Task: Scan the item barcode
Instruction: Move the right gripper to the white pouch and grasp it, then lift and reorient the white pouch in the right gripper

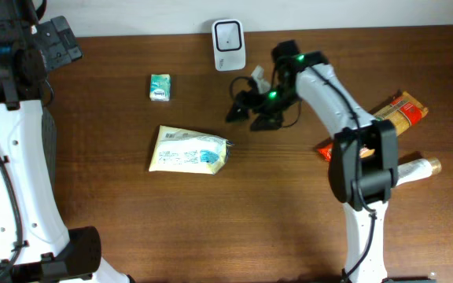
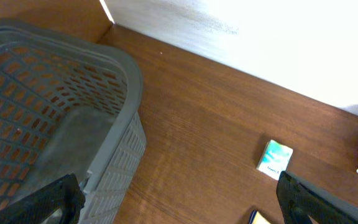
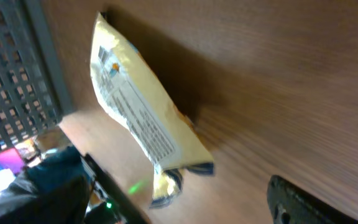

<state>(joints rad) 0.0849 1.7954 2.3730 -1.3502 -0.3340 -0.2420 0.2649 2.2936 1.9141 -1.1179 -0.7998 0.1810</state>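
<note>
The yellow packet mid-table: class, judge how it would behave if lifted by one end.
The yellow packet would probably sag, since its crimped film ends look soft. It seems puffed, so it is likely light for its size. Lying flat, it should slide rather than roll.

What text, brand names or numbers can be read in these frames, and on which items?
No text is legible as words in any view.
On the yellow packet: rows of dark print, too blurred to read.
On the small green box: label too small to read.
On the orange packet: print too small to read.
On the white scanner: faint print, too small to read.
</note>
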